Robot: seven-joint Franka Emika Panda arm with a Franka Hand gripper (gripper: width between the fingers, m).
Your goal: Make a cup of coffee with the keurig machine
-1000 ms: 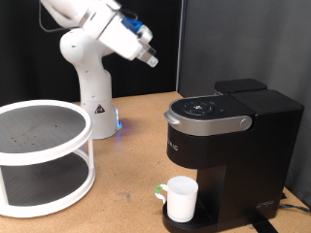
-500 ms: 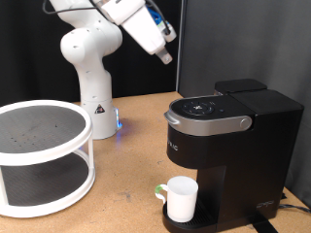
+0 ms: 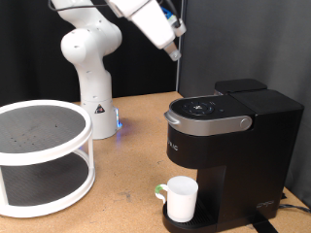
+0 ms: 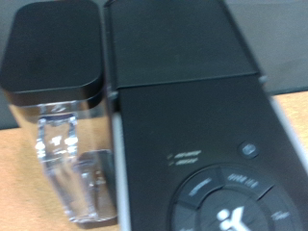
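Observation:
The black keurig machine (image 3: 228,146) stands at the exterior view's right, its grey-silver lid handle (image 3: 206,122) down and closed. The white cup (image 3: 181,199) sits upright on the drip tray under the spout. My gripper (image 3: 178,50) is high in the air, above and to the left of the machine, touching nothing. The wrist view shows the machine's black top with its buttons (image 4: 223,197) and the clear water tank (image 4: 67,135); the fingers do not show there.
A white two-tier round rack (image 3: 41,153) stands at the exterior view's left. The arm's white base (image 3: 94,92) is behind it on the wooden table (image 3: 131,175). A dark panel backs the machine.
The gripper has risen and moved to the exterior view's right, closer over the machine. The cup and machine have not moved.

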